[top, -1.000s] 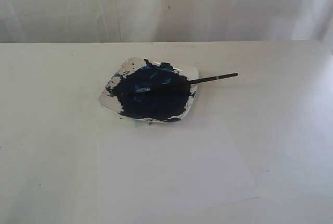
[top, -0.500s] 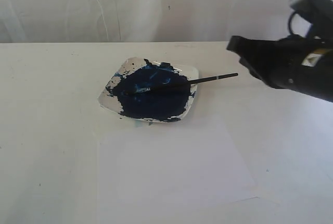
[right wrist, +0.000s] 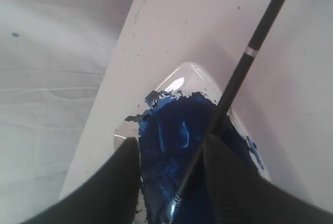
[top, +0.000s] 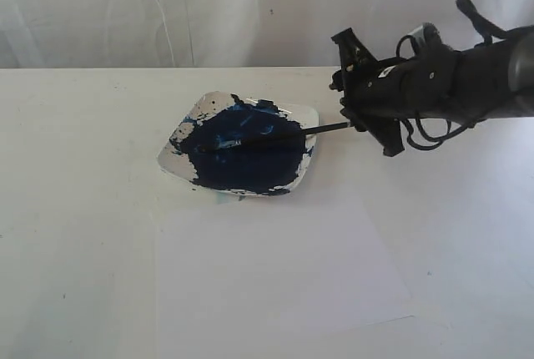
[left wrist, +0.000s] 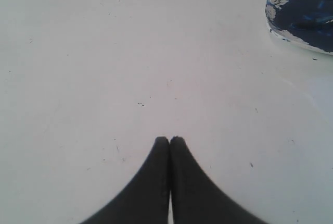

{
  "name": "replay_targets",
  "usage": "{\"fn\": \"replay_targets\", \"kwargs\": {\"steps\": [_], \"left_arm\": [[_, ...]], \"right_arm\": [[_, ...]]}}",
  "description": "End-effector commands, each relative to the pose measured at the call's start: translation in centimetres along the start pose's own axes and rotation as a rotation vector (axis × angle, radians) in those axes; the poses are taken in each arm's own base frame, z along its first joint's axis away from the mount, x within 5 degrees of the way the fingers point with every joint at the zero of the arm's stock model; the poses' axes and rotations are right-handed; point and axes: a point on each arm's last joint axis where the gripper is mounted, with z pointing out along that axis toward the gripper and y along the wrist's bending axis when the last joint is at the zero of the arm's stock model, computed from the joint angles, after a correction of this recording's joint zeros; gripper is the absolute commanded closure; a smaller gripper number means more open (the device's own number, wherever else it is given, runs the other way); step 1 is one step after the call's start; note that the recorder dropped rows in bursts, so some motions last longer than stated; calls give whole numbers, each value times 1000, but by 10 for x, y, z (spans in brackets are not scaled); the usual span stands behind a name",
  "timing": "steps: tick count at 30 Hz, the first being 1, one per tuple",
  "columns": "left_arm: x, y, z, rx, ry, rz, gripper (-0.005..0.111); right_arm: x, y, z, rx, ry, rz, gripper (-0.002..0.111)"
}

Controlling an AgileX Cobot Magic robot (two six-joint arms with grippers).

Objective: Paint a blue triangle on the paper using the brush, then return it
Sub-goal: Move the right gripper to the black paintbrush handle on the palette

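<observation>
The brush (top: pixel 324 128) lies across the small square plate (top: pixel 302 115) of dark navy paint, bristles in the paint and handle sticking out to the right. My right gripper (top: pixel 360 100) hangs open over the handle's outer end. In the right wrist view the brush (right wrist: pixel 244 67) runs between the spread fingers (right wrist: pixel 127 153), close to one of them, untouched as far as I can tell. The paper (top: pixel 275 275) lies flat in front of the plate, bare white, and no blue triangle shows on it. My left gripper (left wrist: pixel 169 139) is shut on nothing above bare table.
A white cloth backdrop (top: pixel 167 8) hangs behind the table's far edge. The left wrist view catches the plate (left wrist: pixel 276 26) at its margin. The right arm's black body and cables (top: pixel 467 83) stretch in from the right.
The right arm came in from the right, where no arm showed a second ago. Its open gripper now stands at the brush handle's end. Brush, plate and paper have not moved.
</observation>
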Motion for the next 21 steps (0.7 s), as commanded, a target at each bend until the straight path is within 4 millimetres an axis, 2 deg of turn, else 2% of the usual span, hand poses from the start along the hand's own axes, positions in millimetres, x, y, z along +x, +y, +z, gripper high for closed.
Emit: {"fn": "replay_targets", "kwargs": {"steps": [1,12,21], "left_arm": [[1,-1,0,9,1,-6,107],[1,-1,0,9,1,-6,107],[1,-1,0,9,1,-6,107]], "right_arm": [[-1,-6,11,19,-5,143,61],[-1,-26,42,5,-70,257,61],[0,-25,64,5,-68,258,61]]}}
